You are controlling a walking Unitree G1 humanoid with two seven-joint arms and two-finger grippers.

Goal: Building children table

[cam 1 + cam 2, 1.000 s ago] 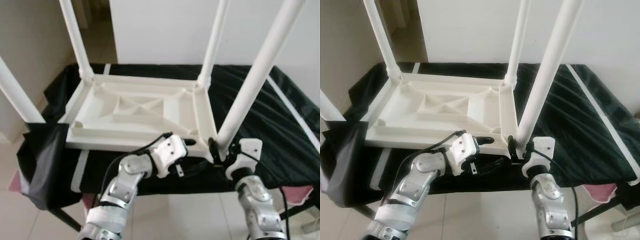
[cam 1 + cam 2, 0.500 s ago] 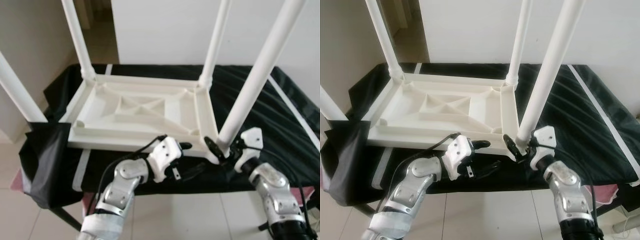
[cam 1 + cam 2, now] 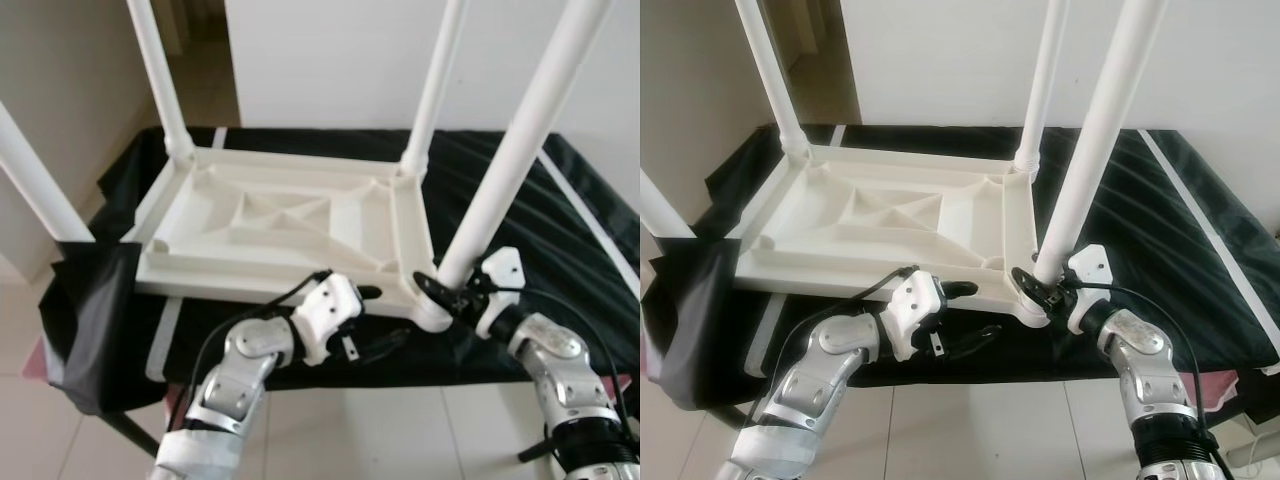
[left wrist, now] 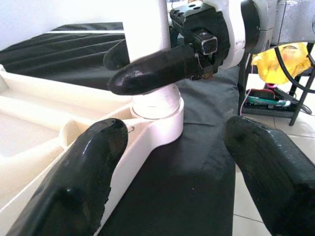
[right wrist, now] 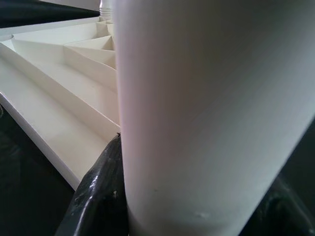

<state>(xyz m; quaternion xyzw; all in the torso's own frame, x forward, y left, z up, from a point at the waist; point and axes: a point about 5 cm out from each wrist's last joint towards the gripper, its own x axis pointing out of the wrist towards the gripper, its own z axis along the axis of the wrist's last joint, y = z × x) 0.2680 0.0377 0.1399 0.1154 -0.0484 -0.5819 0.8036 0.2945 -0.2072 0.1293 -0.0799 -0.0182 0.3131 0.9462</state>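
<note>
A white plastic children's table (image 3: 280, 225) lies upside down on a black-covered bench (image 3: 560, 250), with its legs pointing up. My right gripper (image 3: 447, 292) is shut on the near-right leg (image 3: 510, 160) just above its socket collar (image 4: 155, 105). In the right wrist view, that leg (image 5: 197, 108) stands between the black fingers (image 5: 98, 187). My left gripper (image 3: 376, 318) hangs open just in front of the tabletop's near edge, beside that corner. One of its fingers (image 4: 74, 182) is close to the rim and nothing is between them.
A loose flap of black cloth (image 3: 85, 320) hangs off the bench's left end. White stripes (image 3: 585, 215) cross the cover. A white wall (image 3: 330, 60) stands behind, and a doorway (image 3: 200, 40) is at the back left. Pink cloth hangs from under the cover at right.
My right forearm has swung out to the right while its gripper stays on the leg's base. The left arm has shifted slightly, with its gripper still open by the near edge.
</note>
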